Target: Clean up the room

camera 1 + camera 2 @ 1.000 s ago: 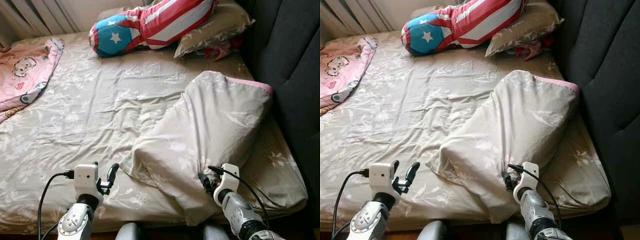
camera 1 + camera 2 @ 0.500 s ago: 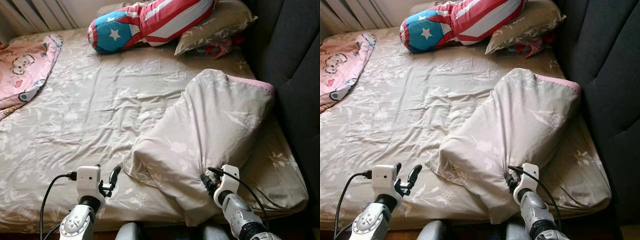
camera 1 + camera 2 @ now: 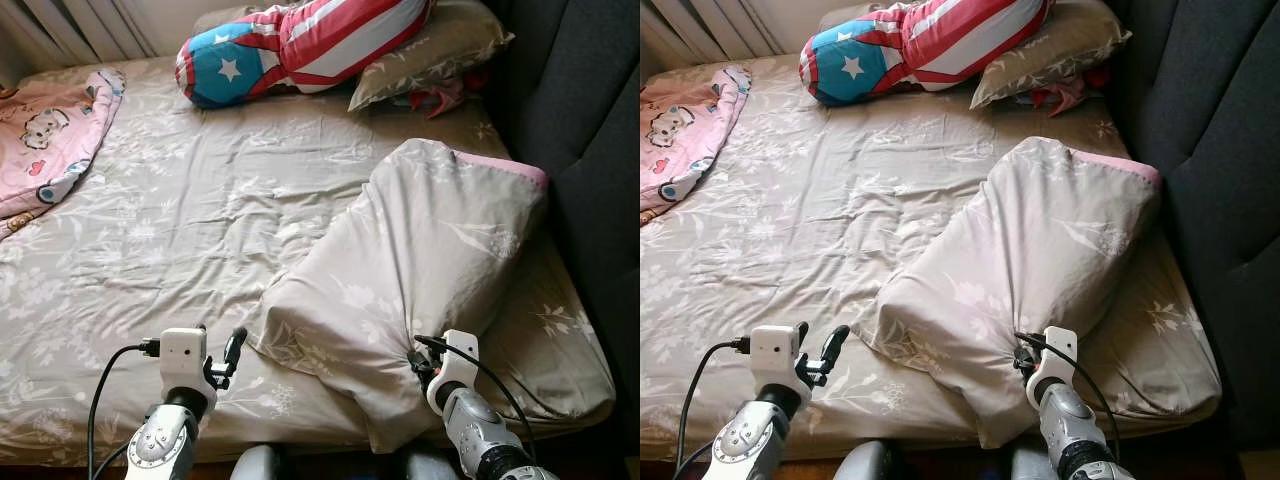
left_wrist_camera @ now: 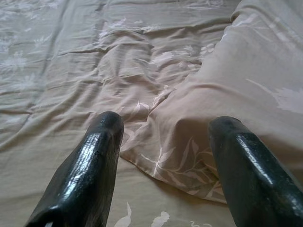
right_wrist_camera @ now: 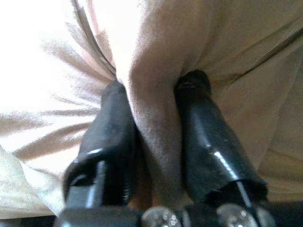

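Here right gripper point(image 5: 154, 123) pinches duvet point(image 3: 430, 260) fold; left gripper point(image 4: 165, 142) fingers apart beside corner

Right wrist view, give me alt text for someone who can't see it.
The right claw pinches a fold of the beige floral duvet between its two black fingers, seen close up. Bunched fabric spreads around it, washed out by bright light on one side.

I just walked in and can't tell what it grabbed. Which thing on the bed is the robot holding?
On the bed, beside the dark headboard, lies a bunched beige floral duvet. The right pincer pinches a fold at its near edge. Unlike the flat sheet, it's puffy, with a pink trim.
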You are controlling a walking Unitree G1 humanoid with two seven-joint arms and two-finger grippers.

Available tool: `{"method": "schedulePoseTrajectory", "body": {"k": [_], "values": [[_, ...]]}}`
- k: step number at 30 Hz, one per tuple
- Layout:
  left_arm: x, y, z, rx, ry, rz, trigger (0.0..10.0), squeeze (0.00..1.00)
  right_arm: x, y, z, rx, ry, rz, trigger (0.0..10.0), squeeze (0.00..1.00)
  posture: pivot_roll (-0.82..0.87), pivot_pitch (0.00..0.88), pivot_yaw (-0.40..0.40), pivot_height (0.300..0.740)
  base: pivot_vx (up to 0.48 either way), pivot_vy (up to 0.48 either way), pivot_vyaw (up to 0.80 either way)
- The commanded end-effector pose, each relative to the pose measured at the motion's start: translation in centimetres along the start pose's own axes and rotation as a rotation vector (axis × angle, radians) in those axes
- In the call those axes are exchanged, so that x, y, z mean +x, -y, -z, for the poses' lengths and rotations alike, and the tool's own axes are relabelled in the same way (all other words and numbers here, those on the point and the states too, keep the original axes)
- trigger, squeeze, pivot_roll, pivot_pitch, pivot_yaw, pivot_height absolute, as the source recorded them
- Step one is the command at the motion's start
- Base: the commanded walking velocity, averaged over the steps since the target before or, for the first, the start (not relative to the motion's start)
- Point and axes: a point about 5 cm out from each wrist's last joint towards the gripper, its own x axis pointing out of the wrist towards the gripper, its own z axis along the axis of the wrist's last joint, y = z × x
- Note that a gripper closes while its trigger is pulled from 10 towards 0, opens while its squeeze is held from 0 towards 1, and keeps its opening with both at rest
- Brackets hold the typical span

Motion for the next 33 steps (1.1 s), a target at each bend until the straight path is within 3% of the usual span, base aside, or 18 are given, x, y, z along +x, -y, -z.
{"method": "schedulePoseTrajectory", "body": {"k": [1, 9, 15, 19, 20, 21, 24, 26, 27, 28, 30, 33], "values": [[-0.1, -0.2, 0.9, -0.001, -0.035, -0.012, 10.0, 0.00, -0.7, 0.4, 3.3, 0.012, -0.123, 0.023, 0.0, 0.00, -0.09, 0.190, 0.100, 0.662, 0.000, 0.000, 0.00], [0.9, 0.5, 1.2, -0.018, -0.031, -0.010, 10.0, 0.00, -0.8, 2.2, 2.0, 0.015, -0.068, 0.111, 0.0, 0.00, -0.13, 0.168, 0.082, 0.662, 0.000, 0.000, 0.00], [1.0, 0.7, 1.5, -0.029, -0.031, -0.014, 10.0, 0.00, -1.2, 4.5, 0.6, -0.065, -0.024, 0.223, 0.0, 0.00, -0.15, 0.159, 0.075, 0.662, 0.000, 0.000, 0.00], [1.3, 0.8, 1.8, -0.035, -0.031, -0.016, 10.0, 0.00, -2.5, 9.2, -3.6, -0.046, 0.139, 0.412, 0.0, 0.00, -0.18, 0.152, 0.065, 0.662, 0.000, 0.000, 0.00], [1.5, 0.9, 1.9, -0.037, -0.030, -0.014, 10.0, 0.00, -3.6, 11.6, -5.4, -0.050, 0.197, 0.510, 0.0, 0.00, -0.20, 0.149, 0.061, 0.662, 0.000, 0.000, 0.00], [1.6, 0.9, 1.9, -0.037, -0.030, -0.012, 10.0, 0.00, -4.3, 12.7, -6.1, -0.056, 0.216, 0.563, 0.0, 0.00, -0.20, 0.149, 0.060, 0.662, 0.000, 0.000, 0.00], [1.7, 1.0, 2.0, -0.040, -0.031, -0.010, 10.0, 0.00, -6.5, 16.0, -8.0, -0.064, 0.271, 0.727, 0.0, 0.00, -0.21, 0.147, 0.057, 0.662, 0.000, 0.000, 0.00], [1.7, 1.1, 2.0, -0.041, -0.030, -0.009, 10.0, 0.00, -7.1, 16.8, -8.4, -0.064, 0.287, 0.767, 0.0, 0.00, -0.21, 0.147, 0.057, 0.662, 0.000, 0.000, 0.00], [1.8, 1.2, 2.1, -0.043, -0.030, -0.007, 10.0, 0.00, -9.2, 19.1, -9.7, -0.090, 0.331, 0.899, 0.0, 0.00, -0.22, 0.148, 0.054, 0.662, 0.000, 0.000, 0.00], [1.8, 1.2, 2.1, -0.043, -0.030, -0.007, 10.0, 0.00, -9.2, 19.1, -9.7, -0.090, 0.331, 0.899, 0.0, 0.00, -0.22, 0.148, 0.054, 0.662, 0.000, 0.000, 0.00], [1.9, 1.2, 2.2, -0.045, -0.030, -0.004, 10.0, 0.00, -11.4, 21.1, -10.9, -0.110, 0.375, 1.015, 0.0, 0.00, -0.23, 0.149, 0.053, 0.662, 0.000, 0.000, 0.00], [1.8, 1.2, 2.3, -0.046, -0.032, -0.003, 10.0, 0.00, -11.9, 21.6, -11.1, -0.126, 0.374, 1.033, 0.0, 0.00, -0.23, 0.149, 0.053, 0.662, 0.000, 0.000, 0.00]]}}
